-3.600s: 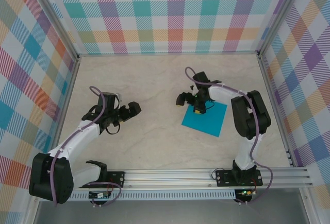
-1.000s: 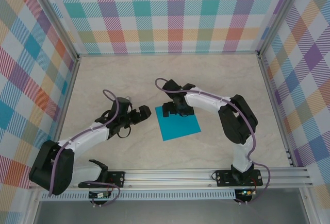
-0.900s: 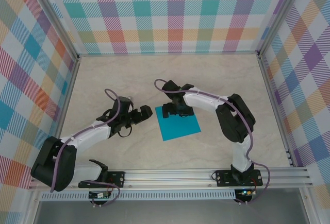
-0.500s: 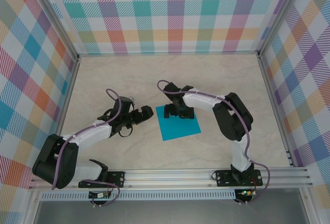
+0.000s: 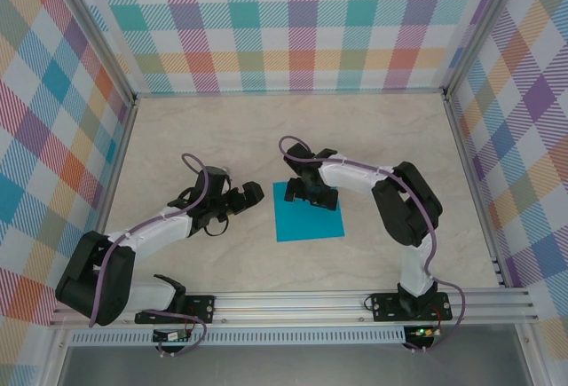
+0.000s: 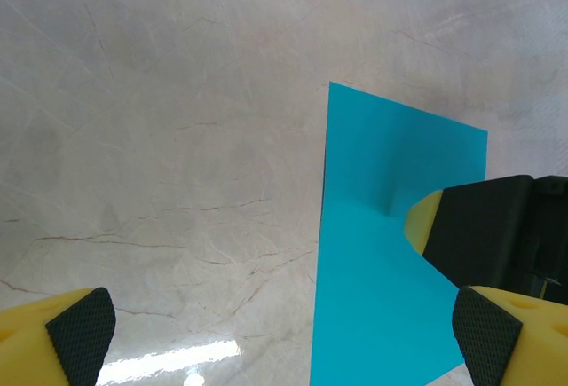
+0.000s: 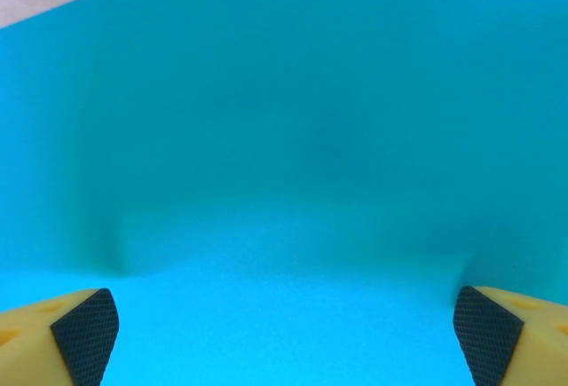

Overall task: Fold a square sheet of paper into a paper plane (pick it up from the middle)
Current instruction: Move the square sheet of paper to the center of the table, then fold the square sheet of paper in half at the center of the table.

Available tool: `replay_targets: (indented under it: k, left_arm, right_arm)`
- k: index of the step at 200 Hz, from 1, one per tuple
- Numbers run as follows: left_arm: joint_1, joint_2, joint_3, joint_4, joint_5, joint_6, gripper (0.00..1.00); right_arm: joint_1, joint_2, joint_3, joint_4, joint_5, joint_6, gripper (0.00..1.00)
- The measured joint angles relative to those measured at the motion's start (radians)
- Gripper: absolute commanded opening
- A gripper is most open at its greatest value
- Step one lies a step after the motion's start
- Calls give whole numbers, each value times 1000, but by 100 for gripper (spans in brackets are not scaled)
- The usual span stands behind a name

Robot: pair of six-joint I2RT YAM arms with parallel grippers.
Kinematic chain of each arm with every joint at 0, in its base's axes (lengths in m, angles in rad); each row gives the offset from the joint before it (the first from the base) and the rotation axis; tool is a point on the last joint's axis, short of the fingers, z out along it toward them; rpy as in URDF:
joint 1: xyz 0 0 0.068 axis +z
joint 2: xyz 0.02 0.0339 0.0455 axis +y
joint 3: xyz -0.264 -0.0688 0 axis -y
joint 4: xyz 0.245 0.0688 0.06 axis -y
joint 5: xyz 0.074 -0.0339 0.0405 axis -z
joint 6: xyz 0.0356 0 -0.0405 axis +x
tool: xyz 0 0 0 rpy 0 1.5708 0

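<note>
At table centre: paper sheet (image 5: 309,219) (image 6: 382,262) (image 7: 284,120) is lying flat on the table (image 5: 222,137), slightly toward the near edge, unfolded.
Sheet colour: teal-blue, plain; no crease lines are showing.
Right gripper (image 5: 309,193) (image 6: 484,235) (image 7: 284,324): is sitting over the far edge of the sheet, jaws standing wide.
Right fingertips (image 7: 84,324): are pressing down on the paper; right wrist view is showing a soft shadow on the sheet beside each tip.
Right grip: nothing is being held between the jaws; the paper is staying flat under them.
Left gripper (image 5: 247,196) (image 6: 284,328): is hanging just beside the left edge of the sheet, pointing toward it, jaws spread wide and holding nothing.
Left contact: top view is showing a strip of bare table between this gripper and the paper; the tips are not touching the table.
</note>
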Motion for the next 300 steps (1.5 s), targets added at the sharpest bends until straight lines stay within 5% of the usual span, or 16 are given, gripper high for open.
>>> replay_targets:
  k: [68, 129, 197, 300]
  left_arm:
    - [0, -76, 0, -55, -4, 2, 100]
    - [0, -240, -32, -84, -113, 11, 100]
    - [14, -255, -54, -105, -149, -26, 100]
    - [16, 55, 45, 3, 21, -3, 100]
  right_arm:
    - [0, -184, -88, 99, 26, -199, 100]
    - [0, -136, -58, 53, -10, -289, 100]
    - [0, -19, 53, -8, -64, -317, 100]
    - [0, 31, 99, -97, -42, -254, 100]
